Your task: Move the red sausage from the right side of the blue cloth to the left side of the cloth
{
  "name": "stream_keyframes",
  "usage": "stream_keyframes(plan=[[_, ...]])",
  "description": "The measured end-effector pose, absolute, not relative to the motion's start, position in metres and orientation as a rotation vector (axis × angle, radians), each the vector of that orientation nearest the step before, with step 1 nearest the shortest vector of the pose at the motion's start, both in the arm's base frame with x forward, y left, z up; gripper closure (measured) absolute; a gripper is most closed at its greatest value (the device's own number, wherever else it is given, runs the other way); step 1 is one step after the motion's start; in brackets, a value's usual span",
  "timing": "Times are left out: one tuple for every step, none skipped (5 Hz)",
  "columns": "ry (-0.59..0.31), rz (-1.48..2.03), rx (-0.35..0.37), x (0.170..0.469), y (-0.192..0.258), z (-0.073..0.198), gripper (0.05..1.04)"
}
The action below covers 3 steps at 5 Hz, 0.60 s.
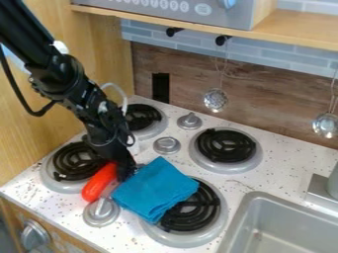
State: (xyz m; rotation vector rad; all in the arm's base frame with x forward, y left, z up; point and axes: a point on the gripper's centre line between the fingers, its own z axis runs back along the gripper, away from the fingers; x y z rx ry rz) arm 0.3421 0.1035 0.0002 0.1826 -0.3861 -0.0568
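The black gripper (124,170) hangs low over the stove top, between the two front burners. Just left of it lies a long orange-red object (99,182), slanting toward the stove's front edge; its upper end is close against the gripper. To the gripper's right is a folded blue cloth (155,189), which partly covers the front right burner (192,212). The cloth's left corner lies near a silver knob (102,212). Whether the gripper touches the orange-red object or the cloth I cannot tell.
The front left burner (74,160) is beside the arm. Two rear burners (226,146) and more knobs (190,121) stand behind. A grey sink (264,202) is at the lower right. Metal ladles (216,100) hang at the back wall, below a wooden shelf (297,29).
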Motion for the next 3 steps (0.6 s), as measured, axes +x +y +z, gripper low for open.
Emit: stream_keyframes(plan=[[-0.357,-0.071,0.178,0.338,0.101,0.001,0.085],[-0.381,-0.064,0.156,0.337,0.095,0.030,0.085],[-0.375,-0.069,0.143,0.328,0.085,0.064,0.085]])
